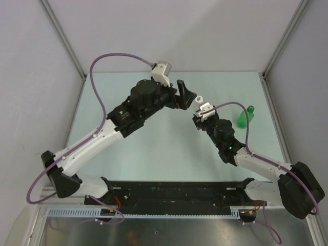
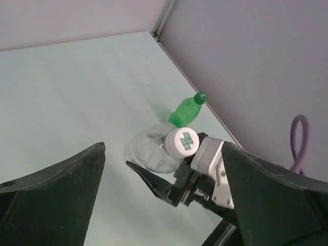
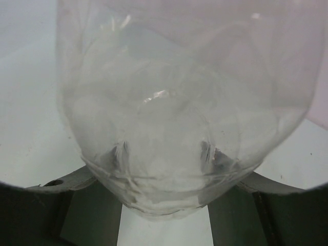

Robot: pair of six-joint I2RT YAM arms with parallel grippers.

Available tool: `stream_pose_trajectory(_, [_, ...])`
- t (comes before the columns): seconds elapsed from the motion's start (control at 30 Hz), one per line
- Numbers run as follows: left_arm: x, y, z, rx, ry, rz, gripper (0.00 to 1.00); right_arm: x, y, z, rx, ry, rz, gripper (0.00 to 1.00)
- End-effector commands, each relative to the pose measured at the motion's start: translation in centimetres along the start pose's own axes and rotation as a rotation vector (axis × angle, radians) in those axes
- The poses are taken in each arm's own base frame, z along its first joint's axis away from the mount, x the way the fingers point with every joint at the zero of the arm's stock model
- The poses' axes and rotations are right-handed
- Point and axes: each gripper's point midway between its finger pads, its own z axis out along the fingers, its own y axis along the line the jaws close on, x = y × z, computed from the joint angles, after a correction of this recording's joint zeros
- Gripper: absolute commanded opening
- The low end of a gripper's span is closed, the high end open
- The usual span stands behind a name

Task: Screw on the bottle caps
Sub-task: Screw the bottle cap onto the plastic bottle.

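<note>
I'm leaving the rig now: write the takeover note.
Right gripper: shut on a clear ribbed plastic bottle; its small white round screw cap is on the neck, tightness unclear.
Left gripper: open, empty, pointed at that cap.
Translucent green plastic bottle sits apart, dark green cap on.
To do: check the white cap; a third bottle is not in view.

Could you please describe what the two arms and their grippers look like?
Both arms have white links and bulky black joints. The right arm shows a small green light, and each arm trails a purple cable. The left gripper and right gripper are black, each with a white camera block behind.
</note>
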Motion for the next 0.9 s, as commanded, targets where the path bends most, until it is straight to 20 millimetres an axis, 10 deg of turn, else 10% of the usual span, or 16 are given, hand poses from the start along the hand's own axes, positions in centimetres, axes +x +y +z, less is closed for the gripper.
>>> stream_pose_trajectory(0.0, [-1.4,-0.8,1.4,-0.043,-0.061,-0.056,0.99,-2.5,-0.8,0.5,0.069,-0.096,-0.039,0.00])
stream_pose_trajectory(0.87, [4.1,1.1,4.2,-0.242,0.058,-0.003,0.64,0.1,-0.5,1.0,0.166,0.012,-0.216,0.00])
